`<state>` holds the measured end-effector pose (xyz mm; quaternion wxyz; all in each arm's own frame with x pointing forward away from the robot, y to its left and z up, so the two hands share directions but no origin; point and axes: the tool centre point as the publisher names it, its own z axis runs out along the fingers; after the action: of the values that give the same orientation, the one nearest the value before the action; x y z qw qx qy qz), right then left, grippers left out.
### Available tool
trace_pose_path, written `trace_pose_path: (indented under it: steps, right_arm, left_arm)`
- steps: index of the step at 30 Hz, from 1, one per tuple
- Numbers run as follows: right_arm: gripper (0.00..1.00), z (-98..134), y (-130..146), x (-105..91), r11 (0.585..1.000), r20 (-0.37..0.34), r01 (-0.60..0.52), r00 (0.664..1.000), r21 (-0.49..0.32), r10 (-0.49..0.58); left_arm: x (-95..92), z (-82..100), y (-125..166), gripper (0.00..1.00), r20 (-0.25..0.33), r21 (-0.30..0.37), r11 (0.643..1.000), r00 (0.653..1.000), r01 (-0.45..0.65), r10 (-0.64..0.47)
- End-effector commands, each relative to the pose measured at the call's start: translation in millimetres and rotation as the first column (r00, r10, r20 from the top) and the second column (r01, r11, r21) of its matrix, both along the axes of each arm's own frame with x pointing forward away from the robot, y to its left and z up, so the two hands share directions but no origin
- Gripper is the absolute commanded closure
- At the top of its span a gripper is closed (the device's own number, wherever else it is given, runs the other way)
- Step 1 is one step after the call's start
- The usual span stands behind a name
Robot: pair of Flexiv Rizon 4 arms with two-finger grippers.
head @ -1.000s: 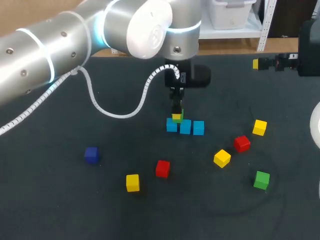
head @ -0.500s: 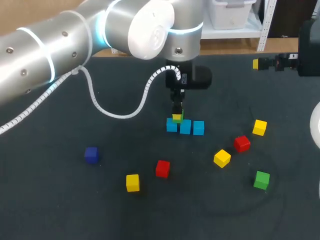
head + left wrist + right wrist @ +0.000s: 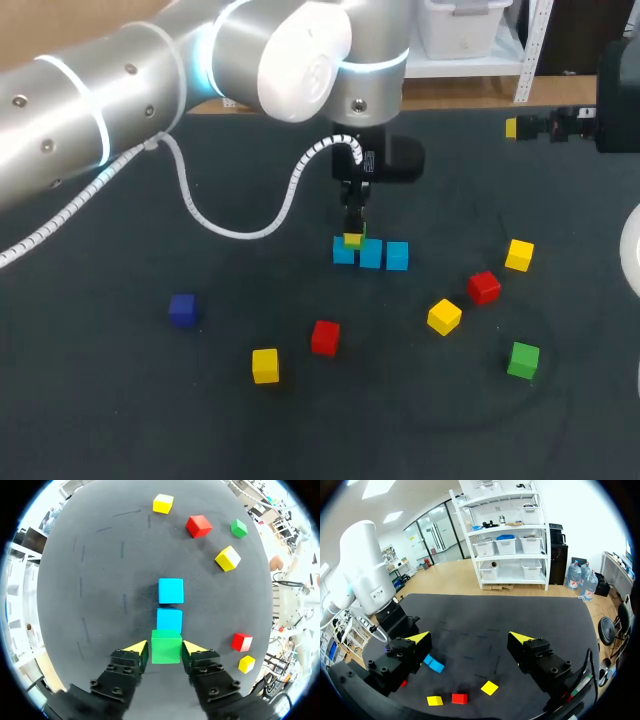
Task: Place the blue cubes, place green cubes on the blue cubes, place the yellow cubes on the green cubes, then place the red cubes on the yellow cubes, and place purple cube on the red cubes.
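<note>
Three blue cubes [image 3: 371, 254] lie in a row at mid-table. A green cube [image 3: 166, 646] rests across the row's middle cube and its left end cube, which it hides in the left wrist view; the other two blue cubes [image 3: 170, 605] show ahead of it. My left gripper [image 3: 166, 648] hangs straight down over it, open, a yellow tip close on each side of the green cube with thin gaps. In the head view the left gripper [image 3: 353, 236] covers most of that cube. My right gripper [image 3: 470, 639] is held wide open and empty at the table's far right.
Loose cubes lie nearer the front: a dark purple-blue one [image 3: 182, 309], red [image 3: 325, 337], yellow [image 3: 265, 365], yellow [image 3: 444, 316], red [image 3: 484, 287], yellow [image 3: 519, 254] and green [image 3: 523, 359]. The left arm's white cable [image 3: 230, 225] loops above the table.
The left wrist has edged slightly to the right. The green cube stays on the two left blue cubes and the right arm has not moved.
</note>
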<state>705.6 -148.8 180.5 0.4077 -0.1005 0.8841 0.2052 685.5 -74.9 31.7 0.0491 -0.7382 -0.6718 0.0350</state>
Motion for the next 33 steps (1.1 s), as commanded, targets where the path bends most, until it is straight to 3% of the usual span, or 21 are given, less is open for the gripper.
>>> trace_pose_path:
  steps: [1,2,8,21,26,33]
  right_arm:
    - [0.00,-0.5,-0.8,0.4,1.000,0.000,-0.003,1.000,0.001,0.003]
    - [0.00,-0.5,-0.8,0.4,1.000,0.000,-0.003,1.000,0.001,0.003]
    - [0.00,-0.5,-0.8,0.4,1.000,0.000,-0.003,1.000,0.001,0.003]
    - [0.00,-0.5,-0.8,0.4,1.000,0.000,-0.003,1.000,0.001,0.003]
    - [0.00,-0.5,-0.8,0.4,1.000,0.000,-0.003,1.000,0.001,0.003]
    - [0.00,-0.5,-0.8,0.4,1.000,0.000,-0.003,1.000,0.001,0.003]
  left_arm:
    - [0.4,-0.6,0.0,0.19,0.001,0.001,1.000,1.000,-0.002,0.002]
    - [0.4,-0.7,-0.1,0.00,0.000,0.002,1.000,1.000,-0.002,0.002]
    - [-0.2,3.6,0.8,0.00,-0.006,-0.016,1.000,1.000,-0.015,0.015]
    - [-0.3,50.1,34.6,0.00,0.026,-0.154,0.976,0.986,-0.157,0.163]
    - [4.2,62.2,54.6,0.00,0.029,-0.241,0.934,0.960,-0.263,0.278]
    - [14.4,80.0,86.4,0.00,0.052,-0.340,0.846,0.890,-0.411,0.453]
